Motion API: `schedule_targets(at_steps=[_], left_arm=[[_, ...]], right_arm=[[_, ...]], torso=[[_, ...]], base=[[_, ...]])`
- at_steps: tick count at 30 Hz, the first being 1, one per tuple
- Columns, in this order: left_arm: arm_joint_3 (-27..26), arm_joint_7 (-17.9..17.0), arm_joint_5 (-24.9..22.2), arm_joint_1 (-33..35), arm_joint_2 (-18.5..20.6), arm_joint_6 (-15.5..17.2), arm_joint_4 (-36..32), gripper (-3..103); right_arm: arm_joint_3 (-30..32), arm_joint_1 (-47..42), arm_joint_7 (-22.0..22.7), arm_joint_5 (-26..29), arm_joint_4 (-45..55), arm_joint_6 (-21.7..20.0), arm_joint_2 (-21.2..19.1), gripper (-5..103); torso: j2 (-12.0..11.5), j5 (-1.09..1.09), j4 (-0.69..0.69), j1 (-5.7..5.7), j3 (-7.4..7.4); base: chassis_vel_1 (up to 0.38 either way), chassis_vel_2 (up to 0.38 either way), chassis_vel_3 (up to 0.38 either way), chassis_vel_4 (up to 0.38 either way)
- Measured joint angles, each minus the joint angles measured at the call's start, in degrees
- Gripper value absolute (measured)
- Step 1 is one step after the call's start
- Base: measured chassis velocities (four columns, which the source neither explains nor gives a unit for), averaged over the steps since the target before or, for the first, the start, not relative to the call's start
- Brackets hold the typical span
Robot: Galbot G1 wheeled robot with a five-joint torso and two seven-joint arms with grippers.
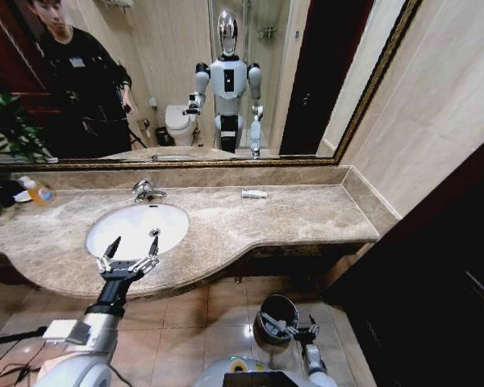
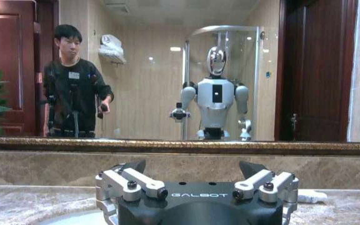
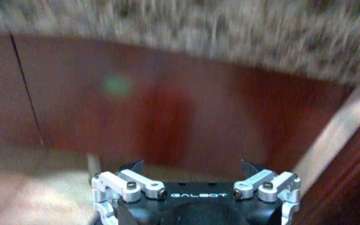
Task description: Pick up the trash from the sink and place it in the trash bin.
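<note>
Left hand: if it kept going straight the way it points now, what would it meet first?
Probably the sink: the open left hand points across its near rim toward the tap. Its height above the basin is unclear.

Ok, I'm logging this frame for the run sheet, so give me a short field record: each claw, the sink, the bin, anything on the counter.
left claw: open, held over the near edge of the sink
right claw: low, beside the trash bin on the floor, open
sink contents: no trash visible in the basin
counter: small white tube right of the tap; orange-yellow bottle at far left
</note>
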Motion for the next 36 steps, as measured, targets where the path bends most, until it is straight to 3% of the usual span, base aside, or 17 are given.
schedule_targets(at_steps=[4, 11, 17, 19, 23, 25, 27, 29, 36], left_arm=[[0.0, 0.0, 0.0, 0.0, 0.0, 0.0, 0.0, 100], [0.0, 0.0, 0.0, 0.0, 0.0, 0.0, 0.0, 100], [0.0, 0.0, 0.0, 0.0, 0.0, 0.0, 0.0, 100], [0.0, 0.0, 0.0, 0.0, 0.0, 0.0, 0.0, 100], [0.0, 0.0, 0.0, 0.0, 0.0, 0.0, 0.0, 100], [0.0, 0.0, 0.0, 0.0, 0.0, 0.0, 0.0, 100], [0.0, 0.0, 0.0, 0.0, 0.0, 0.0, 0.0, 100], [0.0, 0.0, 0.0, 0.0, 0.0, 0.0, 0.0, 100], [-0.01, -0.01, 0.0, 0.0, 0.0, 0.0, 0.0, 100]], right_arm=[[0.69, -4.21, 0.18, 0.65, 8.27, -1.11, -1.35, 100], [0.19, -15.28, 2.84, 0.91, 33.53, -6.13, -4.08, 100], [-0.01, -13.55, 1.86, 1.85, 43.66, -10.85, -5.81, 100], [0.18, -8.3, -0.22, 4.85, 45.23, -14.53, -7.26, 100], [0.56, -1.17, -3.67, 8.08, 44.61, -17.85, -8.88, 100], [0.74, 5.66, -8.91, 12.05, 42.84, -22.1, -10.63, 100], [0.73, 6.55, -9.49, 12.47, 42.53, -22.62, -10.82, 100], [0.06, 16.0, -15.02, 16.88, 38.12, -26.37, -12.19, 100], [-3.43, 31.87, -21.55, 23.65, 25.84, -29.51, -13.57, 100]], torso=[[0.0, -0.01, 0.0, 0.0, 0.0], [0.0, -0.02, -0.01, 0.0, 0.0], [0.0, -0.01, -0.01, -0.01, 0.0], [0.0, -0.01, -0.01, -0.01, 0.0], [0.0, 0.01, 0.01, 0.0, 0.0], [0.0, 0.01, 0.0, 0.01, 0.01], [0.0, 0.0, 0.0, 0.01, 0.01], [0.0, 0.0, -0.01, 0.0, 0.01], [-0.01, -0.01, 0.01, 0.01, 0.02]], base=[[0.0, 0.0, 0.0, 0.0], [0.0, 0.0, 0.0, 0.0], [0.0, 0.0, 0.0, 0.0], [0.0, 0.0, 0.0, 0.0], [0.0, 0.0, 0.0, 0.0], [0.0, 0.0, 0.0, 0.0], [0.0, 0.0, 0.0, 0.0], [0.0, 0.0, 0.0, 0.0], [0.0, 0.0, 0.0, 0.0]])
